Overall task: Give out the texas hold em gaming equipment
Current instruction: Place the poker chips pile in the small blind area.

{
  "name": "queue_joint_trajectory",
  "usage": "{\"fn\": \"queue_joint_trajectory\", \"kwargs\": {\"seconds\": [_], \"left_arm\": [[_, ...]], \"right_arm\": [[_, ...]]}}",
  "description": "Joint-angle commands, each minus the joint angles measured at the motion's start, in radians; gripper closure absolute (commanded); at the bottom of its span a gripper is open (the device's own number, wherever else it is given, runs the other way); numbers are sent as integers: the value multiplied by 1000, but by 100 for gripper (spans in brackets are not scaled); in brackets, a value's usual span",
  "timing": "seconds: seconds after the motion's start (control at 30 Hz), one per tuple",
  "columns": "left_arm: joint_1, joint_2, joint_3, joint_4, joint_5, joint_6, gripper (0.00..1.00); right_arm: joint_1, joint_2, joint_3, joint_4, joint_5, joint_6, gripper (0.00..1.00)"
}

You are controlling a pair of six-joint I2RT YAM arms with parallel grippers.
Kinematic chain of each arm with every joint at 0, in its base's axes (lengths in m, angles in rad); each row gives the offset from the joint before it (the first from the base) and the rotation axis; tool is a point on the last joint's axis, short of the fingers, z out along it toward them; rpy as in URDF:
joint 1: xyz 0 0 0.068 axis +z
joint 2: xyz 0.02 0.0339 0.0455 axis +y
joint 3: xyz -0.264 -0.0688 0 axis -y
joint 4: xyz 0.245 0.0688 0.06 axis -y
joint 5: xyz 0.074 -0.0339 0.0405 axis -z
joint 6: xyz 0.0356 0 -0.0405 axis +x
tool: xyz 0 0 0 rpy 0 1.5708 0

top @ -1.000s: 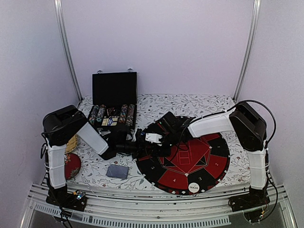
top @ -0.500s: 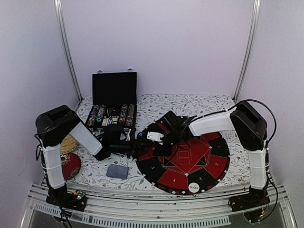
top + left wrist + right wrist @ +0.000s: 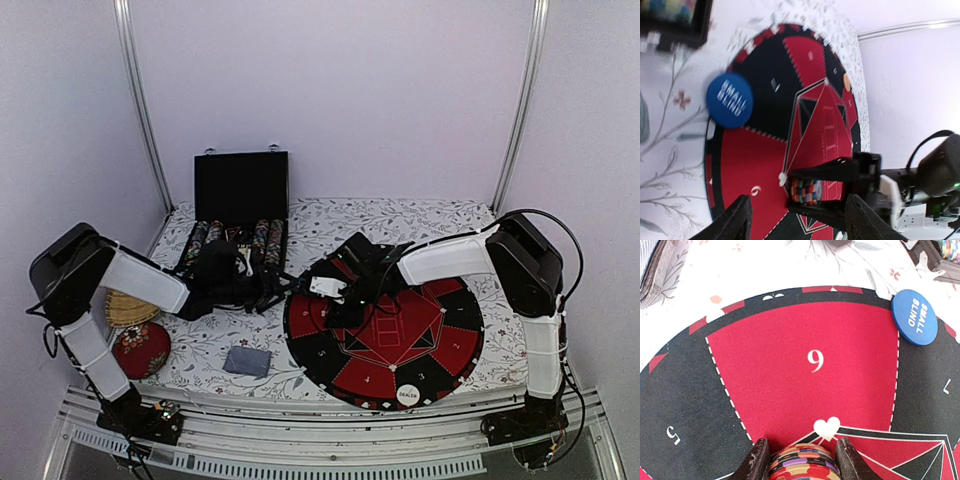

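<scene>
Blue button (image 3: pixel 914 316) on mat (image 3: pixel 790 390) edge, right hand (image 3: pixel 803 460) gripping chip stack (image 3: pixel 801 466), perhaps touching mat, left hand (image 3: pixel 797 220) open.

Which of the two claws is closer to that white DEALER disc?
Right. The right gripper is over the mat, whose near edge holds the DEALER button; the left gripper is farther away, by the chip case.

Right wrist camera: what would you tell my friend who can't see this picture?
The right jaws grip a stack of striped, many-coloured round poker chips at the bottom, over a big round red-and-black mat. Ahead is its red wedge marked 6, and a round blue SMALL BLIND button lies on the mat's top-right edge.
</scene>
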Motion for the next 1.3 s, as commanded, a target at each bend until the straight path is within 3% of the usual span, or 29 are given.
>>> {"fn": "queue_joint_trajectory", "kwargs": {"seconds": [0.0, 0.2, 0.33, 0.73, 1.27], "left_arm": [[46, -104, 50, -172, -91, 129, 34], [83, -240, 114, -406, -276, 319, 32], [107, -281, 119, -485, -323, 375, 31], [139, -285, 92, -494, -308, 394, 31], [161, -327, 78, -526, -325, 417, 31]], "right_arm": [[-14, -2, 5, -109, 89, 3, 98], [-15, 9, 16, -120, 102, 10, 98], [-25, 39, 61, -139, 114, 21, 98], [-29, 94, 178, -168, 126, 54, 98], [-44, 366, 533, -227, 186, 59, 98]]}}
